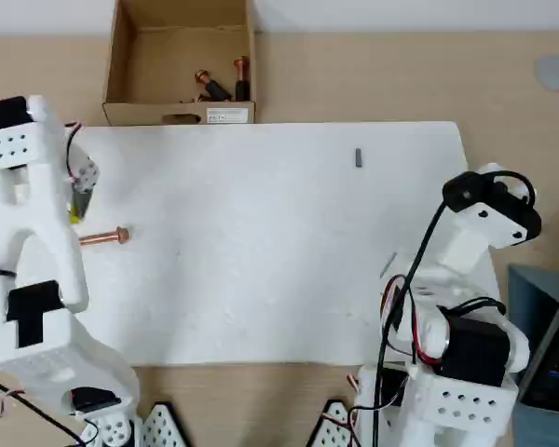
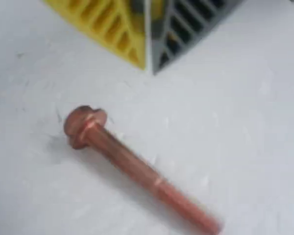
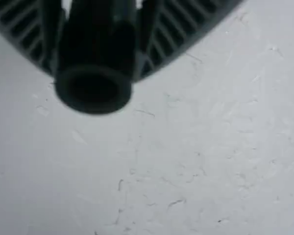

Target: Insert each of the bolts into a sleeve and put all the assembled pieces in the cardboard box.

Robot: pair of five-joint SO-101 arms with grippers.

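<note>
Left pincer [image 2: 148, 58]: is hanging closed over the white board [image 1: 261, 261], its yellow and grey fingers meeting tip to tip and gripping nothing.
Bolt [image 2: 137, 166]: is lying flat on the board just beside the left pincer's tips, apart from them. It is well apart from the right pincer.
Bolt axis: is running across the table, with the head pointing toward the right pincer's side and the shank end toward the left arm's body.
Cardboard box [image 1: 149, 114]: is sitting beyond the left pincer, off the board's far edge, and is holding at least three pieces [image 1: 210, 87].
Small dark piece [image 1: 359, 157]: is lying on the board's far side, between the two pincers. Whether it is a sleeve cannot be told.
Right pincer [image 3: 95, 58]: is clamping a dark sleeve [image 3: 94, 90], whose open bore is projecting past the tips.
Judgement: the left arm is sitting nearer the bolt. Its jaws would need to open and close across the shank, at right angles to the long axis.
</note>
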